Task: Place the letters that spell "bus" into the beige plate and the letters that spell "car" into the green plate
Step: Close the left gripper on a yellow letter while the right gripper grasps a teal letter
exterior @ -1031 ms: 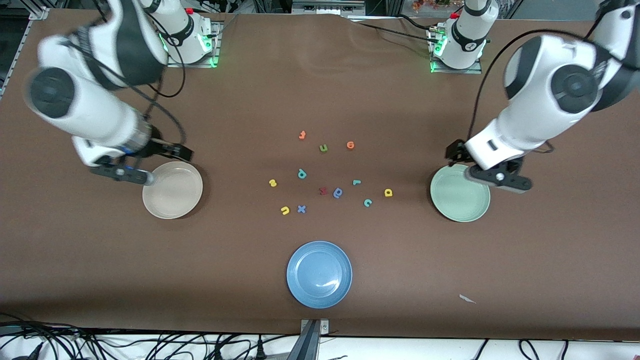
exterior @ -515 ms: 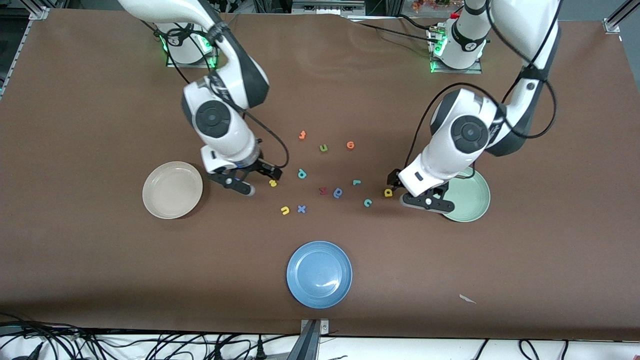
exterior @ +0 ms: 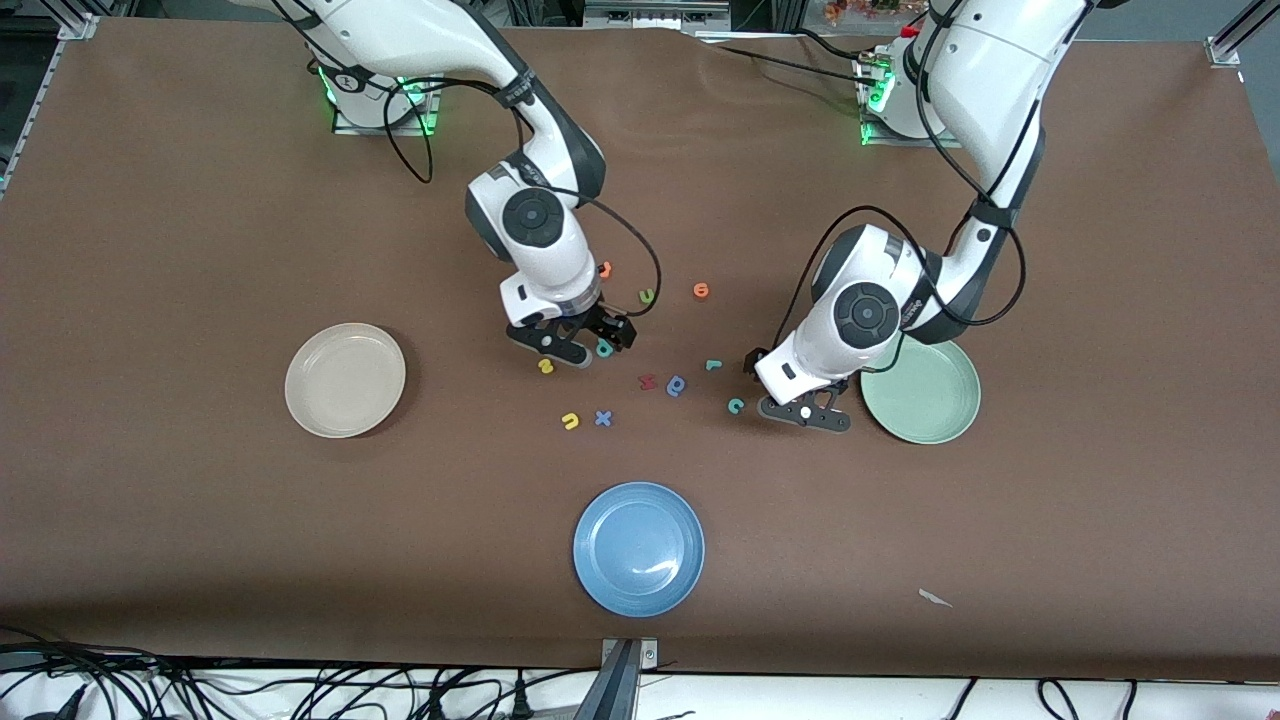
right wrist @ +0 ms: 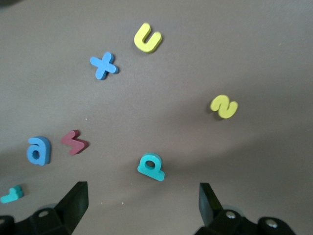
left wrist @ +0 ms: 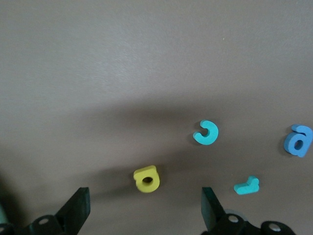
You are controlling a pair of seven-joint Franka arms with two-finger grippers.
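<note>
The brown table (exterior: 200,520) carries the beige plate (exterior: 345,380) toward the right arm's end and the green plate (exterior: 925,395) toward the left arm's end, both bare; the blue plate (exterior: 638,548) lies nearest the front camera; the right gripper (exterior: 572,342) hangs with jaws wide over the teal b (right wrist: 151,167), yellow s (right wrist: 224,106) and yellow u (right wrist: 147,38) nearby; the left gripper (exterior: 790,395) hangs spread and empty over the yellow a (left wrist: 146,178), beside the teal c (left wrist: 206,132) and teal r (left wrist: 246,185).

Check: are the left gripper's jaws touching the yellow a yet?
Apart. The left wrist view shows the yellow a lying on bare table between the open jaws of the left gripper, with clear gaps either side.
</note>
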